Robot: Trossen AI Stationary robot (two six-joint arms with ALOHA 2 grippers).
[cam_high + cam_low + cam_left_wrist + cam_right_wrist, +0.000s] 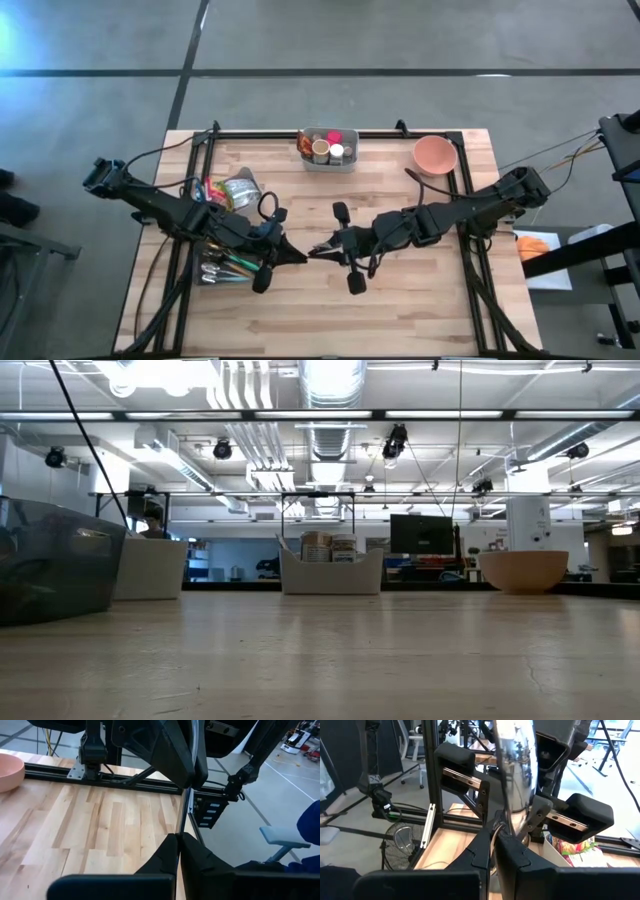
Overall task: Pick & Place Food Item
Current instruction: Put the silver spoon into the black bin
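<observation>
Over the middle of the table both grippers meet tip to tip. My right gripper (pixel 318 250) (pixel 499 836) is shut on a shiny silver food packet (pixel 516 775) (pixel 324 247), which stands on edge and reaches toward the left arm. My left gripper (pixel 298 257) (pixel 178 840) faces it, shut at the packet's lower part. In the left wrist view the packet shows edge-on as a thin shiny strip beyond the shut fingertips. Neither gripper shows in the low view. My right gripper pinches the packet's lower end (pixel 506 827) between its two fingers, coming nearly level from the table's right. The packet stands on edge beyond the fingertips, lifted clear of the table. My left gripper comes from the table's left, one finger (pixel 536 815) lying against the packet's lower side (pixel 524 812) close to the right fingertips. The other finger is hidden behind the packet, so the hold shows only in part.
A grey bin of food items (pixel 327 150) (pixel 330 570) stands at the far middle and a pink bowl (pixel 435 155) (pixel 525 570) at the far right. Snack bags (pixel 236 190) and a box of items (pixel 228 266) lie under the left arm. Bare wood (pixel 400 300) lies near.
</observation>
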